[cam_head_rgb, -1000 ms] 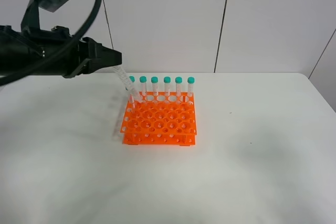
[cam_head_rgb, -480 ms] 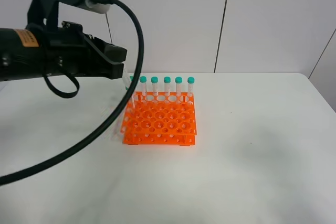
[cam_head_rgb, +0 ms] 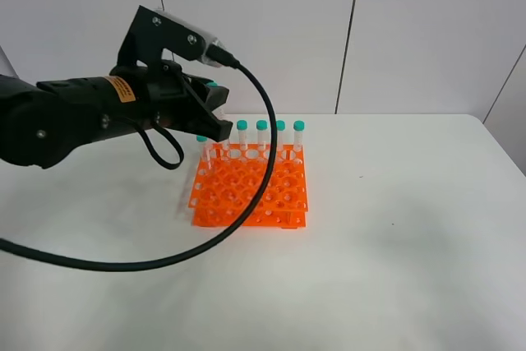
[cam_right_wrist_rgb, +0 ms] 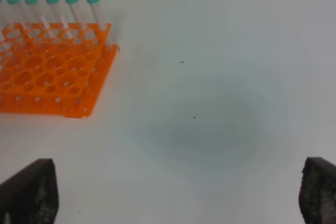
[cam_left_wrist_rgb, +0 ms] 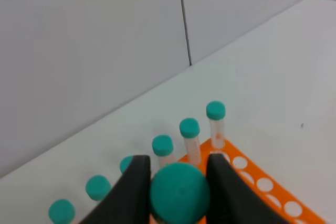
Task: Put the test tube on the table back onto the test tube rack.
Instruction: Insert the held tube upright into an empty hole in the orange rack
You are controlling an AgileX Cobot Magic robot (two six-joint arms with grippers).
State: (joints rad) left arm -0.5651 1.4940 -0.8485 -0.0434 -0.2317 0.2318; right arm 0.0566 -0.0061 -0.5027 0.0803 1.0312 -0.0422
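My left gripper (cam_head_rgb: 210, 132) hovers over the back left corner of the orange test tube rack (cam_head_rgb: 263, 195). It is shut on the teal cap of the test tube (cam_left_wrist_rgb: 180, 191), which sits between the two dark fingers (cam_left_wrist_rgb: 134, 187) in the left wrist view. In the exterior view the gripper hides most of that tube. Several other teal-capped tubes (cam_head_rgb: 280, 126) stand in the rack's back row and show behind the held cap (cam_left_wrist_rgb: 189, 128). My right gripper (cam_right_wrist_rgb: 173, 203) is open and empty, high over the white table (cam_head_rgb: 394, 244), and is out of the exterior view.
The left arm's thick black cable (cam_head_rgb: 246, 203) loops down across the front of the rack. The rack also shows far off in the right wrist view (cam_right_wrist_rgb: 47, 77). A white panelled wall (cam_head_rgb: 411, 30) stands behind the table's back edge.
The left arm has swung right and forward over the rack's back left corner. The tube it holds has gone from tilted beside the rack to hidden under the gripper.
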